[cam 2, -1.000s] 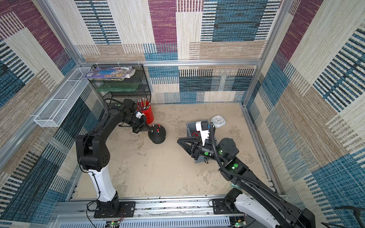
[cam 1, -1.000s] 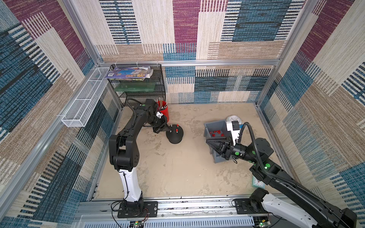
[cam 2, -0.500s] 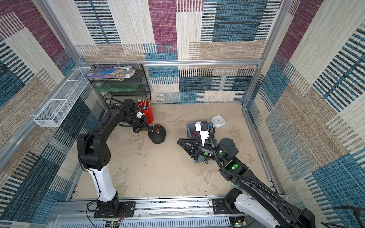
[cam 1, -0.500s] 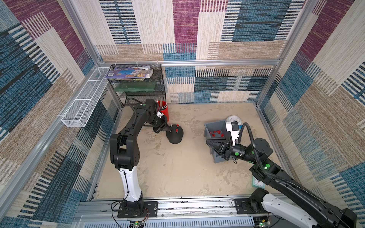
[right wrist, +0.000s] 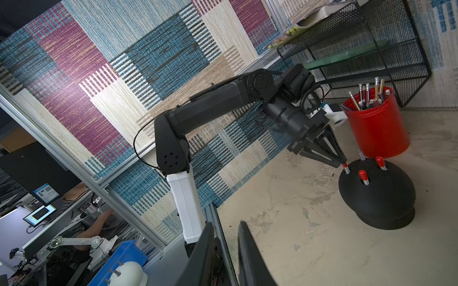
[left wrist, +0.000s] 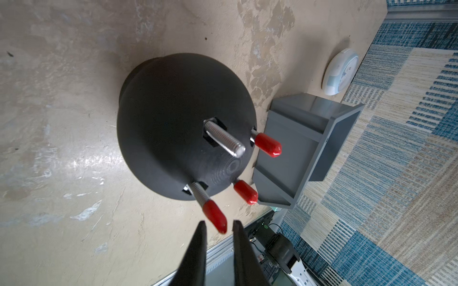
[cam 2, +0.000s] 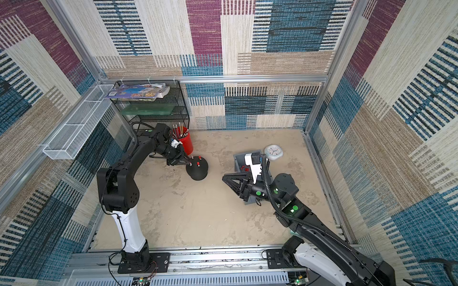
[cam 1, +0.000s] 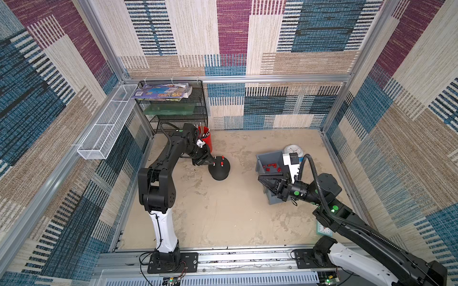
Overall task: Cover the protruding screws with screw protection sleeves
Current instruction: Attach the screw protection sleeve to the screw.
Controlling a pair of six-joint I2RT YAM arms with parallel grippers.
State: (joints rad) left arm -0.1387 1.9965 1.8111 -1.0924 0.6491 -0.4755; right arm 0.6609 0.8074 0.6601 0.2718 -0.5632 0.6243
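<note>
Red sleeves [left wrist: 268, 148] are capping three screws [left wrist: 198, 192]; one is standing bare. Your left gripper [left wrist: 218, 222] and right gripper [right wrist: 226, 224] are gaping slightly, seemingly empty.

Patchwork carpet walls [cam 1: 233, 29] surround a beige floor [cam 1: 223, 218].

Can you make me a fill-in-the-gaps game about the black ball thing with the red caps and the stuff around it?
1. The black dome has ___ screws sticking up.
2. Red sleeves cover ___ of them.
3. The red cup holds lots of ___.
4. The spare sleeves lie in a bin coloured ___.

Missing words: four; three; pencils; grey.
</note>
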